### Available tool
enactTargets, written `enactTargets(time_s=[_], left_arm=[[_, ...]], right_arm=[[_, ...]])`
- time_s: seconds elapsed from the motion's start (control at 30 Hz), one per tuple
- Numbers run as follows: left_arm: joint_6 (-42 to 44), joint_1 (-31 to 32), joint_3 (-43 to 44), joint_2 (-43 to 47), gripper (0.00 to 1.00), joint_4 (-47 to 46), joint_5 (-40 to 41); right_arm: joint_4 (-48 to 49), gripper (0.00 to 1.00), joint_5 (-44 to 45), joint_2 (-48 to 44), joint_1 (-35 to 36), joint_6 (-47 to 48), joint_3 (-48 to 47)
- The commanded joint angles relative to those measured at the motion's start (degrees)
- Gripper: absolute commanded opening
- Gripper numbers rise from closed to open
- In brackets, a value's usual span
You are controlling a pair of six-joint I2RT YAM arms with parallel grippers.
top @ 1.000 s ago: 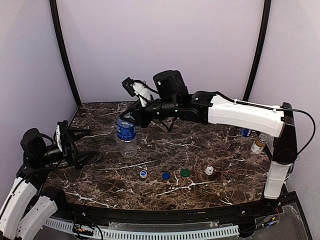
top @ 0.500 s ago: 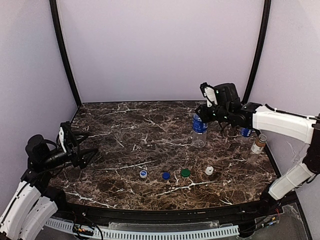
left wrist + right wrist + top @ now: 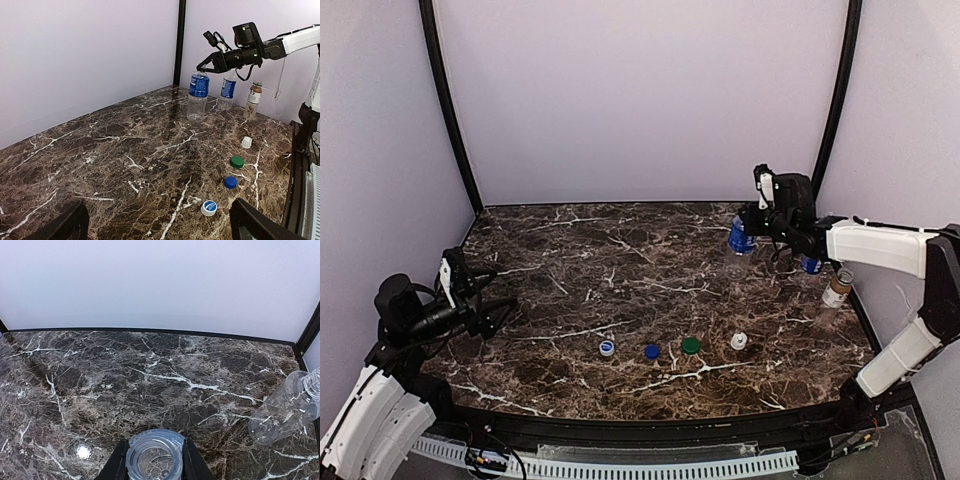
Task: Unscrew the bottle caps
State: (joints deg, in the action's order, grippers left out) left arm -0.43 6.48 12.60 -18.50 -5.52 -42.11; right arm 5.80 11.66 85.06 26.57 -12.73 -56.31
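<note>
Marble, dark brown with white veining, forms the table across the whole workspace. The white right arm reaches in from 3 o'clock toward 2 o'clock of the top view. Its right gripper is clenched on the neck of a blue-labelled bottle; from the right wrist, one black finger sits on either side of the open mouth. That bottle is upright at 2 o'clock, near the back wall; whether its base touches the marble cannot be told. The left gripper hangs at 8 o'clock, released, with its fingers spread wide. A second blue-labelled bottle stands upright just beside the held one, toward 3 o'clock. The brown bottle, with a pale label, stands upright beyond it near the right edge. The clear lower part of the second blue-labelled bottle shows at 3 o'clock of the right wrist view, apart from the held bottle. Four loose caps lie in a row at 6 o'clock, apart from one another: blue-and-white cap, blue cap, green cap, white cap.
</note>
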Motion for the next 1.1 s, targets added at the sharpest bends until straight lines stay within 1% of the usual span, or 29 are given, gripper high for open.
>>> enactTargets(time_s=[0.0,0.1,0.13,0.2,0.27,0.33,0.5,0.57,0.7,0.83,0.9,0.97,1.07], left_arm=[[0.06,-0.49,-0.83,0.57,0.99,0.33,0.60],[0.03,-0.59,-1.03,0.48,0.99,-0.16,0.64],[-0.07,-0.59,-1.14,0.48,0.99,-0.27,0.59],[-0.17,-0.59,-1.17,0.47,0.99,-0.51,0.50],[-0.25,-0.60,-1.25,0.45,0.99,-0.54,0.43],[-0.27,-0.59,-1.26,0.48,0.99,-0.55,0.41],[-0.40,-0.61,-1.24,0.70,0.99,-0.59,0.32],[-0.42,-0.66,-1.26,0.81,0.99,-0.61,0.43],[-0.51,-0.82,-1.26,1.07,0.99,-0.55,1.02],[-0.71,-0.94,-1.19,1.54,0.99,-0.20,4.36],[-0.49,-1.13,-1.18,1.62,0.99,0.27,8.19],[-0.12,-1.37,-1.13,1.63,0.99,0.85,14.70],[1.98,-1.82,-1.01,1.55,0.99,2.17,22.01]], right_arm=[[3.62,0.00,0.60,0.57,-0.82,0.67,0.82],[2.37,0.00,0.08,0.23,-0.85,0.95,1.06],[1.77,0.05,-0.14,0.08,-0.86,1.04,1.05],[0.70,0.25,-0.67,-0.33,-0.84,1.25,0.96],[-0.48,0.50,-0.56,-0.91,-0.88,1.39,0.64],[-1.51,0.65,-0.31,-1.56,-0.85,1.92,-0.06],[-4.79,0.97,0.00,-3.73,-0.83,3.59,-2.52],[-6.99,0.99,0.41,-4.69,-0.82,4.40,-3.96],[-12.24,0.98,1.28,-7.01,-0.99,5.72,-6.77],[-19.14,0.99,4.07,-11.18,-1.90,5.23,-7.89],[-23.29,0.99,5.99,-14.17,-3.46,3.32,-7.16],[-27.22,0.98,7.29,-18.56,-5.68,1.18,-5.49],[-32.15,0.99,7.85,-25.46,-9.07,-1.64,-1.61]])
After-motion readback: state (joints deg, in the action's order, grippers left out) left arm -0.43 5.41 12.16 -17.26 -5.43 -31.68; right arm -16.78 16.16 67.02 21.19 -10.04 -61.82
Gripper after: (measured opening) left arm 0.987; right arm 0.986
